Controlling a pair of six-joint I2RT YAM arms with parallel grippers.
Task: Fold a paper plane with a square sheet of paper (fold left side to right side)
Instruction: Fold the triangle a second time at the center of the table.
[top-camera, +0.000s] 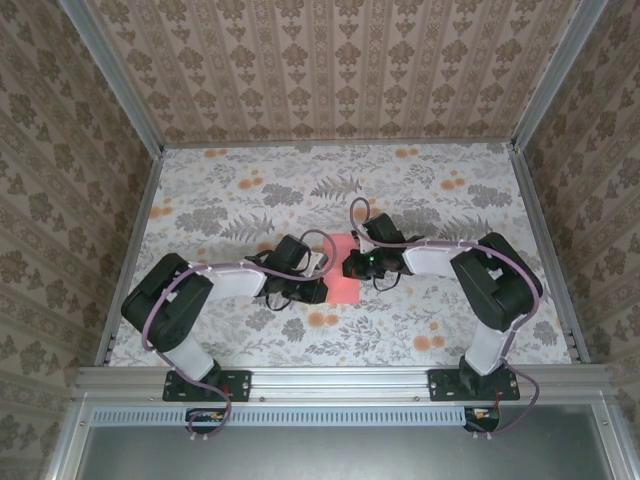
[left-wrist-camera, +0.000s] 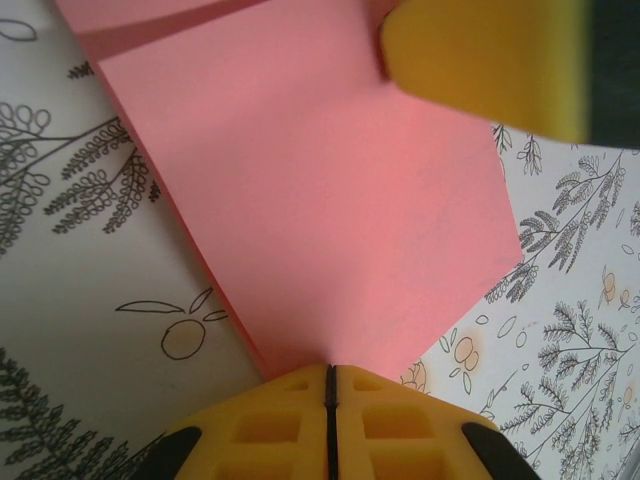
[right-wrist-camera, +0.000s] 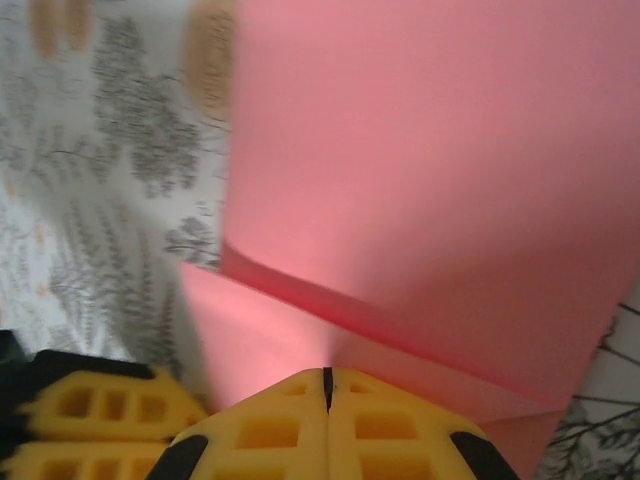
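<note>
Salmon-pink square sheet of thin paper (top-camera: 343, 288) lies on the white tablecloth printed with grey ferns and orange flowers (left-wrist-camera: 90, 300), directly between the two sets of jaws. It is partly folded: one layer sits raised over another just ahead of the right jaws.

The left gripper (left-wrist-camera: 330, 370) has its yellow gridded fingers closed, with only a hairline seam between them. A corner of the sheet narrows right into that seam, so it looks pinched there. The right gripper (right-wrist-camera: 327, 374) is likewise closed tight at the meeting of the two layers. Whether it nips the paper or merely presses on it I cannot tell. Each gripper's finger appears just off to the side in the other's wrist view, so the tips work close together.

I judge the step to be carrying the left side over to the right. To do it well, the left jaws should lift the pinched corner only slightly and sweep it across in a low arc. The right jaws should pin the sheet so it does not slide. The edges should be matched before anything is flattened, and the crease then pressed outward from the jaws.

No brand, label or writing can be read on the paper, fingers or cloth.
</note>
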